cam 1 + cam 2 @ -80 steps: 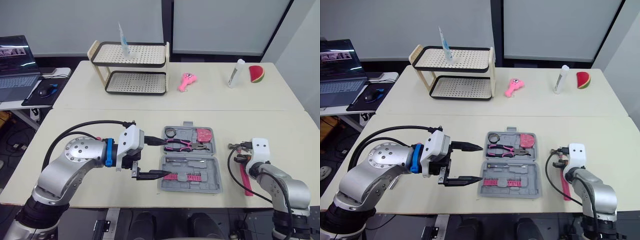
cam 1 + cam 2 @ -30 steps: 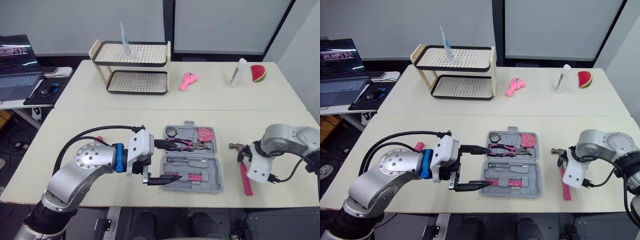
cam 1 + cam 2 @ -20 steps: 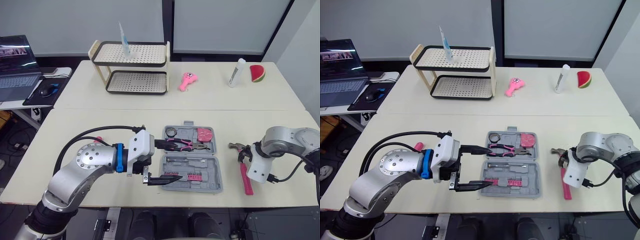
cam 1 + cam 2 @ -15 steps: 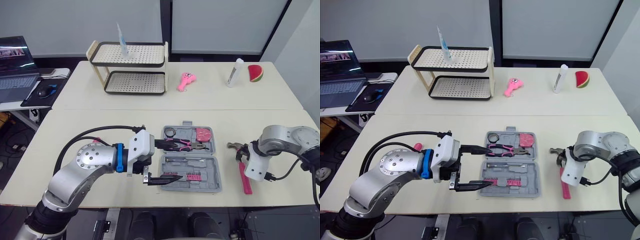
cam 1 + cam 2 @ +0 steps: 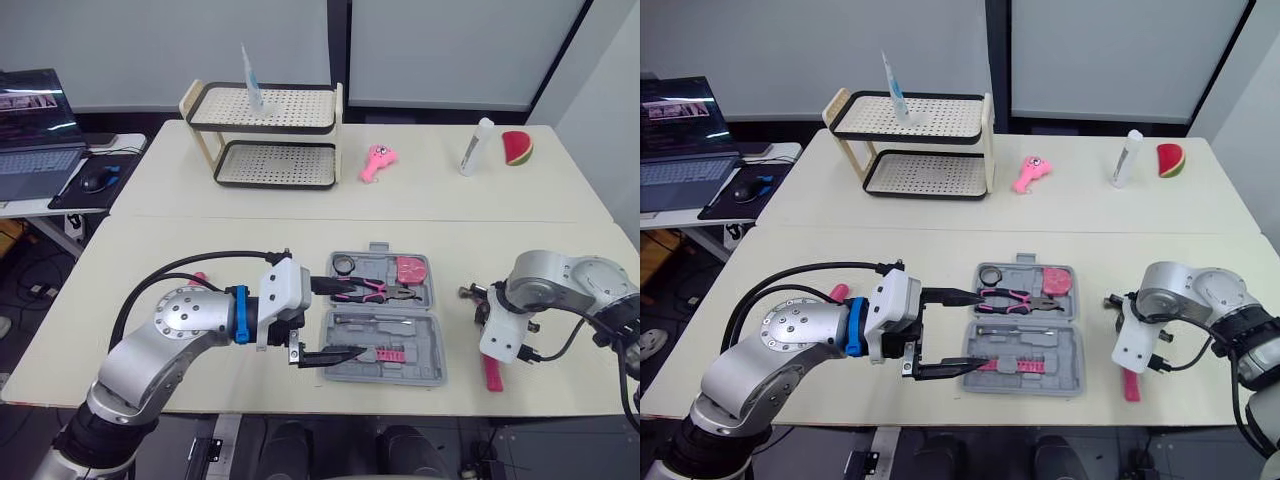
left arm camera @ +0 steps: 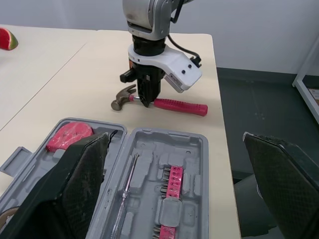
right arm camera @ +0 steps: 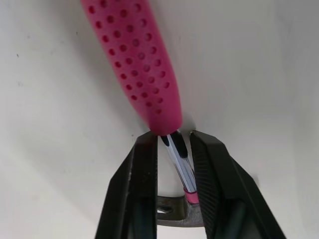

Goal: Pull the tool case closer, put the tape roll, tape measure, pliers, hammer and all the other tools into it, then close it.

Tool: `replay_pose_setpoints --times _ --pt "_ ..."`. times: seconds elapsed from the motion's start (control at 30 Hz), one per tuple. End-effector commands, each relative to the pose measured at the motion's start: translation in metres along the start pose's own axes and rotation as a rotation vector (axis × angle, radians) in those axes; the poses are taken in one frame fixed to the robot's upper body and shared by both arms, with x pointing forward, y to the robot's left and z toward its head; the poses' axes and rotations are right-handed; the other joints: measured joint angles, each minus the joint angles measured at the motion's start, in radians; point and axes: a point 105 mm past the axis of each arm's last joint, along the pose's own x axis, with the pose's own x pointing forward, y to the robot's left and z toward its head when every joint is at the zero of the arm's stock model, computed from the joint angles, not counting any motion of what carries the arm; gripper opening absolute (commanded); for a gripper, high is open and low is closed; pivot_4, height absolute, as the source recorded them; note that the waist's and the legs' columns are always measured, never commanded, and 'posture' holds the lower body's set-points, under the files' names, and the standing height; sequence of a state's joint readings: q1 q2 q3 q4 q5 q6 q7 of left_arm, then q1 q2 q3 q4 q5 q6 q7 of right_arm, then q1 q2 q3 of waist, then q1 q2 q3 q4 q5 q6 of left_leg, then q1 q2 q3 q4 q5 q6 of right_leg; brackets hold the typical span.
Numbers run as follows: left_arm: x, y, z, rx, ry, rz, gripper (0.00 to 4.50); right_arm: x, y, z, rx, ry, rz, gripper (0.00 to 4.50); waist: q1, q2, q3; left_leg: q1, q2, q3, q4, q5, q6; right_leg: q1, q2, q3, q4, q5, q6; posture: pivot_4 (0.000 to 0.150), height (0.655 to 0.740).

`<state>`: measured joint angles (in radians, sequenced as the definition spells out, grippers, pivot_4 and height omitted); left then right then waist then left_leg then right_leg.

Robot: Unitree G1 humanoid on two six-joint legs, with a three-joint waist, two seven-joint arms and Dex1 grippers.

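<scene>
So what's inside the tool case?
The tool case holds a tape roll, pliers, pink tape measure, a screwdriver and pink bit strip. One jaw of the left gripper covers its near left corner.

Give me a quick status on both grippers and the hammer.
Left gripper open, at the left side of the open case. Right gripper at the neck of the hammer, flat on the table right of the case. Nothing between them.

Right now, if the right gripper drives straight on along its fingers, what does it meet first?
The hammer: its bare shaft, just past the pink grip, lies between the right gripper's open fingers. The fingertips themselves would likely land on the table either side; depth is unclear.
</scene>
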<state>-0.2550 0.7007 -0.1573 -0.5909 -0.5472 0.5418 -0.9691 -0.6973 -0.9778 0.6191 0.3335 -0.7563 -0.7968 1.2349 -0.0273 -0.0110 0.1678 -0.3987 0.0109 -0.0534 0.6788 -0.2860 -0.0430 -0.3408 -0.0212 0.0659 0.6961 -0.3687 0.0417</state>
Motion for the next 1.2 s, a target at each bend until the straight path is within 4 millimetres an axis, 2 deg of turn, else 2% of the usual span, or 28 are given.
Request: replay_pose_setpoints --times 0.03,0.2,0.33,0.47,0.63,0.77,0.83,1.0,1.2 --pt "0.003 -0.002 0.007 0.034 -0.02 -0.009 4.5 -0.025 -0.001 -0.004 0.088 0.021 -0.05 0.32 -0.001 0.0 0.0 0.0 0.0 0.0 0.0 0.0 0.0 0.0 0.0 0.0 0.0 0.0 0.0 0.15 0.74" --pt "0.002 0.0 0.006 0.037 -0.02 -0.011 4.5 -0.041 0.015 -0.002 0.284 -0.008 -0.085 0.21 -0.001 0.0 0.0 0.0 0.0 0.0 0.0 -0.001 0.001 0.0 0.0 0.0 0.0 0.0 0.0 0.15 0.74" --pt "0.003 0.001 0.006 0.046 -0.021 -0.018 4.5 -0.047 0.028 -0.024 0.516 -0.027 -0.091 0.21 -0.003 0.0 0.0 0.0 0.0 0.0 0.0 -0.001 0.001 0.0 0.0 0.0 0.0 0.0 0.0 0.15 0.74" --pt "0.003 0.002 0.005 0.057 -0.019 -0.027 4.5 -0.053 0.052 -0.03 0.82 -0.103 -0.084 0.21 -0.003 0.0 0.0 0.0 0.0 0.0 0.0 -0.001 0.001 0.0 0.0 0.0 0.0 0.0 0.0 0.15 0.74" --pt "0.002 0.001 0.003 0.067 -0.012 -0.038 4.5 -0.057 0.069 -0.024 1.276 -0.238 -0.132 0.21 0.002 0.0 0.0 -0.001 0.0 -0.001 0.0 -0.001 0.001 0.001 0.0 0.001 -0.001 0.0 0.0 0.15 0.74" --pt "0.003 -0.001 0.003 0.077 -0.013 -0.057 4.5 -0.053 0.087 0.0 1.664 -0.366 -0.07 0.21 0.003 0.001 0.0 -0.001 0.0 -0.002 0.0 -0.001 0.002 0.002 0.0 0.001 -0.001 0.0 0.0 0.15 0.74" --pt "0.004 -0.003 0.003 0.081 -0.017 -0.068 4.5 -0.049 0.087 0.001 1.798 -0.371 -0.08 0.21 0.003 0.001 0.0 -0.001 0.0 -0.002 0.0 -0.001 0.002 0.002 0.001 0.001 -0.001 0.0 0.0 0.15 0.74" --pt "0.005 -0.005 0.004 0.078 -0.013 -0.092 4.5 -0.039 0.067 -0.007 2.051 -0.411 -0.155 0.21 -0.006 0.001 0.0 0.001 0.001 -0.002 -0.001 -0.001 0.002 0.002 0.002 0.002 -0.001 0.0 0.0 0.15 0.74" --pt "0.004 -0.005 0.005 0.082 -0.014 -0.088 4.5 -0.025 0.036 -0.035 2.211 -0.365 -0.339 0.21 -0.002 0.001 0.001 -0.001 -0.001 -0.001 -0.001 -0.001 0.002 0.001 0.003 0.002 -0.001 0.0 0.0 0.15 0.74"
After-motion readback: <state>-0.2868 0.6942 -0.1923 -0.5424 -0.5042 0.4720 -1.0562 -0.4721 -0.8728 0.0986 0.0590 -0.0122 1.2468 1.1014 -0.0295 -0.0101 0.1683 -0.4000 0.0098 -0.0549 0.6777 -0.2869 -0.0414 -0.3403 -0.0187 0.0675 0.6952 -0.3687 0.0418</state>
